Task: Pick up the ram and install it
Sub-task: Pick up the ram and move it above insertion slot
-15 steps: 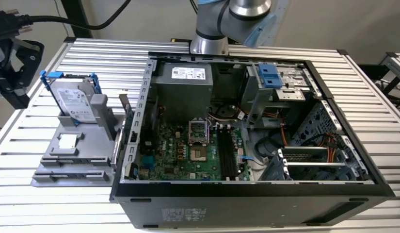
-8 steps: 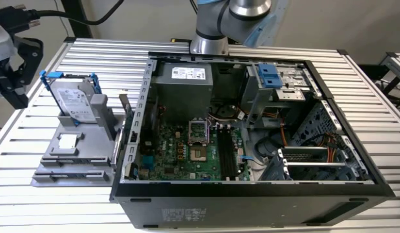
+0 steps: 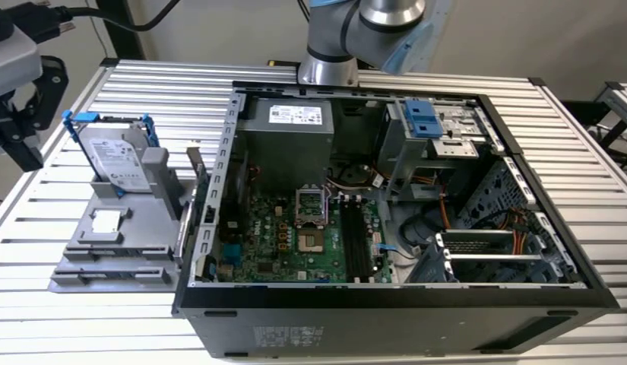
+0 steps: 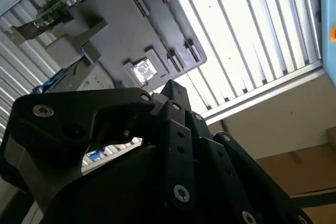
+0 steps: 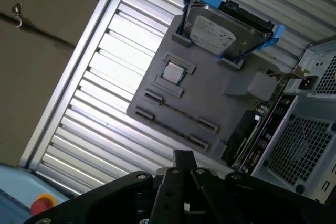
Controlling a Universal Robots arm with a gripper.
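Ram (image 5: pixel 256 130) stands on edge along the gray holder (image 5: pixel 210 103), in its two long slots. Gripper (image 5: pixel 182 157) hangs over the slatted table (image 5: pixel 105 103), well apart from the ram; its fingers are closed. The holder also carries a hard drive (image 5: pixel 220 30).

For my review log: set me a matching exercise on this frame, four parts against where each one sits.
Things:
1. hard drive
2. motherboard
3. power supply
4. grey holder

Places:
A. flat on the slatted table, at the exterior view's left of the case
B. green, lying in the bottom of the open case
C. propped up on the grey holder, edged in blue
D. grey box against the case's far wall

Pairs: 1-C, 2-B, 3-D, 4-A
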